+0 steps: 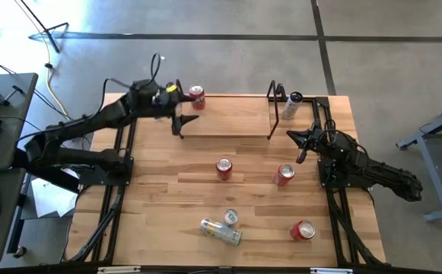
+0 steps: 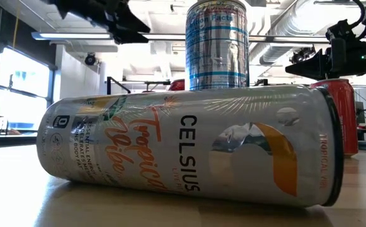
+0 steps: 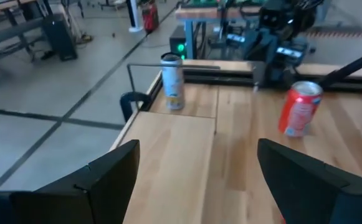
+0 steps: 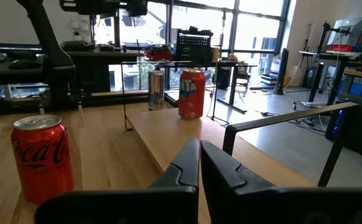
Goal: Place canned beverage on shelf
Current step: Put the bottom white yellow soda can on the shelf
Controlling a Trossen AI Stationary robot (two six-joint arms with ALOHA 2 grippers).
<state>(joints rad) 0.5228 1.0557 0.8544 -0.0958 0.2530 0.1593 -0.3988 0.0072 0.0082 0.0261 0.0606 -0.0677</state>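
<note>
The shelf (image 1: 228, 122) is a low light-wood board with a black wire frame at each end, standing at the table's far side. A red can (image 1: 197, 95) stands upright on its left end and also shows in the right wrist view (image 4: 192, 93), where a slim silver can (image 4: 156, 90) stands beside it. My left gripper (image 1: 181, 106) hovers open above the shelf's left end and points along the board (image 3: 174, 155), with nothing between its fingers (image 3: 196, 162). My right gripper (image 1: 300, 144) waits shut past the shelf's right end (image 4: 199, 162).
A tall silver can (image 1: 293, 105) stands on the table just beyond the shelf's right frame (image 3: 172, 81). Three red cans (image 1: 224, 167), (image 1: 284, 175), (image 1: 303, 230) stand on the table. Near the front edge lies a Celsius can (image 1: 221, 232), an upright can (image 1: 230, 218) behind it.
</note>
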